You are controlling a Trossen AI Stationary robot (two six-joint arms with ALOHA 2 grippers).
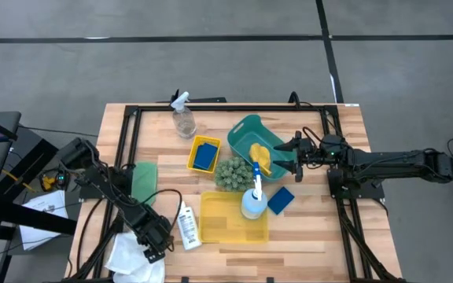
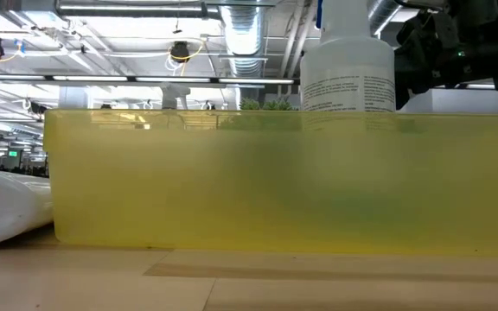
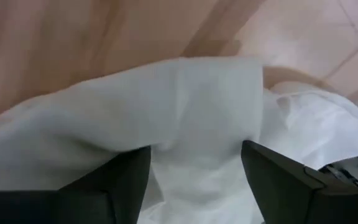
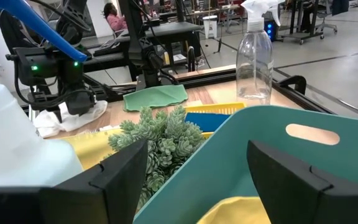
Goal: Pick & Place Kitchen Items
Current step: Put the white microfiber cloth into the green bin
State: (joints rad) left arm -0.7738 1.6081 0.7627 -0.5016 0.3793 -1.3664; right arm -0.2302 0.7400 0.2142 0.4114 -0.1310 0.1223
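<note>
A crumpled white cloth (image 1: 128, 253) lies at the table's near left corner. My left gripper (image 1: 157, 248) stands over it, pointing steeply down, open. In the left wrist view a raised fold of the cloth (image 3: 185, 112) lies between its two fingers (image 3: 126, 180). My right gripper (image 1: 289, 157) hangs open and level at the right rim of the teal basket (image 1: 246, 130), which holds a yellow piece (image 1: 262, 155). A small white bottle (image 1: 188, 226) lies next to the flat yellow bin (image 1: 230, 220). A blue-topped spray bottle (image 1: 253, 200) and a blue sponge (image 1: 281, 200) are near that bin. My left gripper comes at the white cloth from above, slanting down, with its open fingers on either side of a raised fold (image 3: 197, 155) in the cloth's middle. I cannot tell whether the fingertips touch the cloth. The cloth lies slack on the table.
A clear spray bottle (image 1: 183, 118) stands at the far side. A small yellow bin (image 1: 204, 153) holds a blue sponge. A green succulent plant (image 1: 232, 174) sits mid-table and a green cloth (image 1: 144, 181) lies at the left. A black frame (image 1: 211, 106) runs around the tabletop.
</note>
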